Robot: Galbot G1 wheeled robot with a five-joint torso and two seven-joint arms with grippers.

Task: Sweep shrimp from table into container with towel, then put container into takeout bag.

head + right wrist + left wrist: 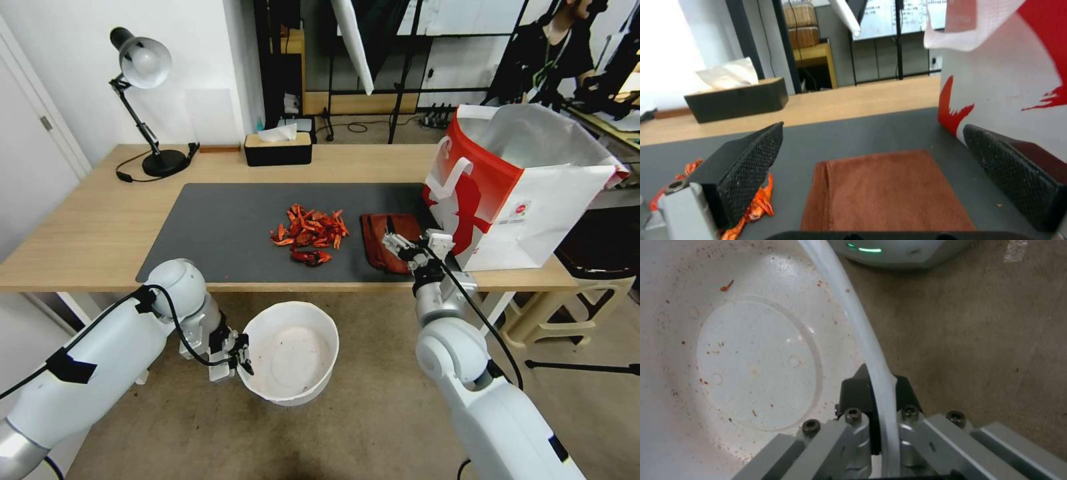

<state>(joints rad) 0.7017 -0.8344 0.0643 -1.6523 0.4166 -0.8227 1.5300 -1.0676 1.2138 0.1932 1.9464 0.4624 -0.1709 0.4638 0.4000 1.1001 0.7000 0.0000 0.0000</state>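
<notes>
the shrimp [310,235] are lying heaped at the middle of the dark mat [220,227] on the table [80,227], with the folded towel [387,240] just beside them at 3 o'clock and the takeout bag [520,187] standing upright just beyond the towel, again at 3 o'clock. the right gripper [400,245] is hovering over the towel's near edge with its fingers [746,166] spread wide, gripping nothing. at 6 o'clock from the heap, below the table edge, the left gripper [241,352] is pinching the rim of the container [293,353], holding it over the floor.
</notes>
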